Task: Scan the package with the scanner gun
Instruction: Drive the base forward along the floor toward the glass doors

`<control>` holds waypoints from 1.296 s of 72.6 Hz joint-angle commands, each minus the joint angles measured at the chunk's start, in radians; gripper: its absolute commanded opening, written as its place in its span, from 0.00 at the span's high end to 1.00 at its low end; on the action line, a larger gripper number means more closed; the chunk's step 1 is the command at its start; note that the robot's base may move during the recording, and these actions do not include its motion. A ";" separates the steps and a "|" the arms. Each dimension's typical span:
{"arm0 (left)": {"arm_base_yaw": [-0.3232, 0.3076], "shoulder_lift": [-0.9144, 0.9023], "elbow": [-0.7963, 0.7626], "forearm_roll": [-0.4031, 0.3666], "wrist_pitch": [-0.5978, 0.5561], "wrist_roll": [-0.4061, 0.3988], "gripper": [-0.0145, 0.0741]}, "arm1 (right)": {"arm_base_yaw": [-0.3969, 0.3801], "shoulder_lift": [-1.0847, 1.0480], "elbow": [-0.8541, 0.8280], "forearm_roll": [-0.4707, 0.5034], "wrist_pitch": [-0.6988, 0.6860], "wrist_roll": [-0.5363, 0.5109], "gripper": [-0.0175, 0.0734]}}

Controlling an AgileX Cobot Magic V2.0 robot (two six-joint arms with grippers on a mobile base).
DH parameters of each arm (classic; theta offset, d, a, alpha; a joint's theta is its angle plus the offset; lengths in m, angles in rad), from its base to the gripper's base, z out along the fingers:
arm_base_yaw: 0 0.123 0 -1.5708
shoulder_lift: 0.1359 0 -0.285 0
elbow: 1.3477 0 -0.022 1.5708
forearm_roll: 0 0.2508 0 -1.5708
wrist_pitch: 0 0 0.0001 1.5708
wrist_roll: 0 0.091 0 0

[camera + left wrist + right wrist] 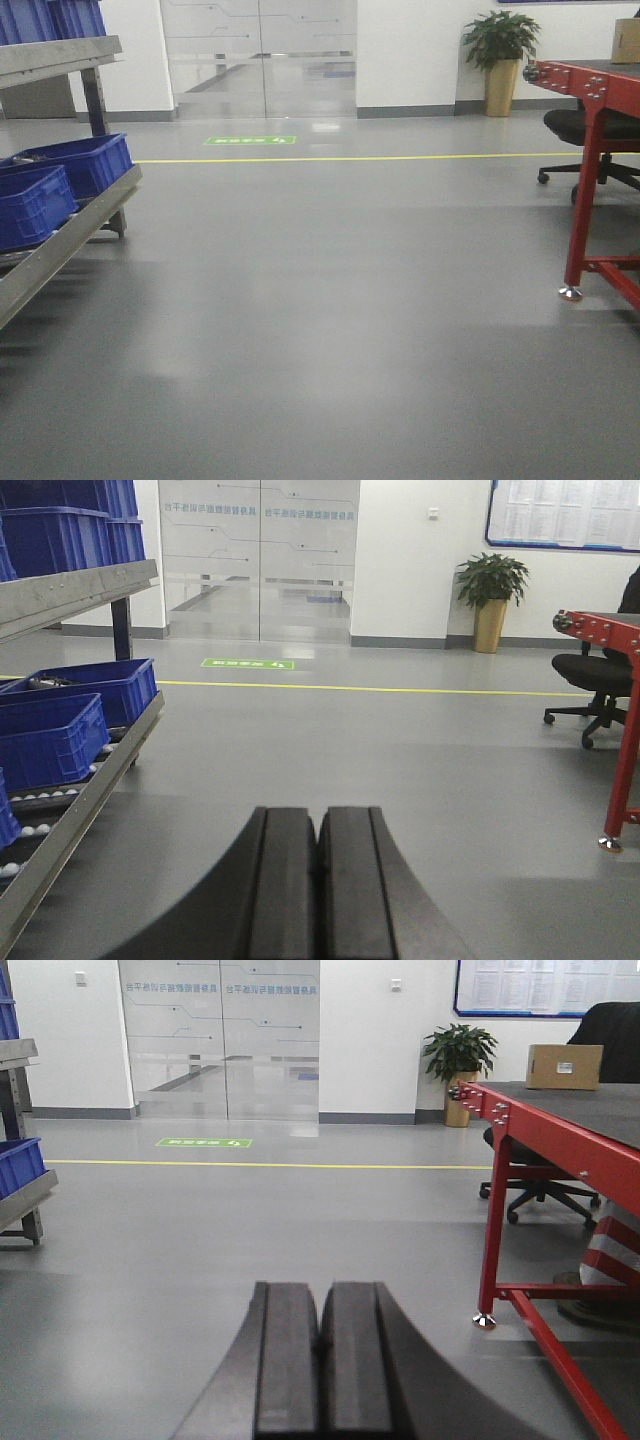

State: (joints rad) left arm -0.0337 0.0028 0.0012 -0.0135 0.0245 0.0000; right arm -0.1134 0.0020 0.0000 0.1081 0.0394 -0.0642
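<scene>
At the far left, a metal rack [110, 780] slopes along the wall side of the room. It carries blue bins [50, 740] on its lower roller level. More blue bins [60, 535] sit on the upper shelf above them.

Near the bottom of the left wrist view, the left gripper [319, 825] points out over the grey floor [320, 330]. Its two black fingers [285, 880] are pressed flat against each other with no gap, and nothing is held between them.

Far back in the middle are frosted glass doors [260, 560]. A green floor marking [247, 664] lies just in front of them. A thin yellow line [400, 689] runs across the floor from left to right.

The right gripper [322, 1305] looks the same in its own wrist view. Its fingers [288, 1360] are closed tight together, they grip nothing, and they hang above bare floor.

Farther right, a potted plant [458, 1048] stands against the far white wall. A black office chair [590, 670] is near it, partly behind the red table [540, 1130]. The table fills the right side and has a dark top.

The package [550, 1070], a tan cardboard box, sits upright on the far part of that tabletop. Its small white label [567, 1066] faces the camera. It is well apart from both grippers.
</scene>
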 commanded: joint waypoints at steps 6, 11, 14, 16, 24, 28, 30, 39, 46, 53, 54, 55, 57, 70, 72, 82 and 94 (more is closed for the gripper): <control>0.002 -0.003 -0.001 -0.006 -0.013 0.000 0.96 | -0.004 -0.002 0.000 0.003 -0.018 -0.007 0.99; 0.002 -0.003 -0.001 -0.006 -0.013 0.000 0.96 | -0.004 -0.002 0.000 0.003 -0.018 -0.007 0.99; 0.002 -0.003 -0.001 -0.006 -0.013 0.000 0.96 | -0.004 -0.002 0.000 0.003 -0.018 -0.007 0.99; 0.002 -0.003 -0.001 -0.006 -0.013 0.000 0.96 | -0.004 -0.002 0.000 0.003 -0.018 -0.007 0.99; 0.002 -0.003 -0.001 -0.006 -0.013 0.000 0.96 | -0.004 -0.002 0.000 0.003 -0.018 -0.007 0.99; 0.002 -0.003 -0.001 -0.006 -0.013 0.000 0.96 | -0.004 -0.002 0.000 0.003 -0.018 -0.007 0.99; 0.002 -0.003 -0.001 -0.006 -0.013 0.000 0.96 | -0.004 -0.002 0.000 0.003 -0.018 -0.007 0.99; 0.002 -0.003 -0.001 -0.006 -0.013 0.000 0.96 | -0.004 -0.002 0.000 0.003 -0.018 -0.007 0.99; 0.002 -0.003 -0.001 -0.006 -0.013 0.000 0.96 | -0.004 -0.002 0.000 0.003 -0.018 -0.007 0.99; 0.002 -0.003 -0.001 -0.006 -0.013 0.000 0.96 | -0.004 -0.002 0.000 0.003 -0.018 -0.007 0.99; 0.002 -0.003 -0.001 -0.006 -0.013 0.000 0.96 | -0.004 -0.002 0.000 0.003 -0.018 -0.007 0.99; 0.002 -0.003 -0.001 -0.006 -0.013 0.000 0.96 | -0.004 -0.002 0.000 0.003 -0.018 -0.007 0.99; 0.002 -0.003 -0.001 -0.006 -0.013 0.000 0.96 | -0.004 -0.002 0.000 0.003 -0.018 -0.007 0.99; 0.002 -0.003 -0.001 -0.006 -0.013 0.000 0.96 | -0.004 -0.002 0.000 0.003 -0.018 -0.007 0.99; 0.002 -0.003 -0.001 -0.006 -0.013 0.000 0.96 | -0.004 -0.002 0.000 0.003 -0.018 -0.007 0.99; 0.002 -0.003 -0.001 -0.006 -0.013 0.000 0.96 | -0.004 -0.002 0.000 0.003 -0.018 -0.007 0.99; 0.002 -0.003 -0.001 -0.006 -0.013 0.000 0.96 | -0.004 -0.002 0.000 0.003 -0.018 -0.007 0.99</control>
State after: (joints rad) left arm -0.0337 0.0028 0.0012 -0.0135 0.0245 0.0000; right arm -0.1134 0.0020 0.0000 0.1081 0.0394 -0.0642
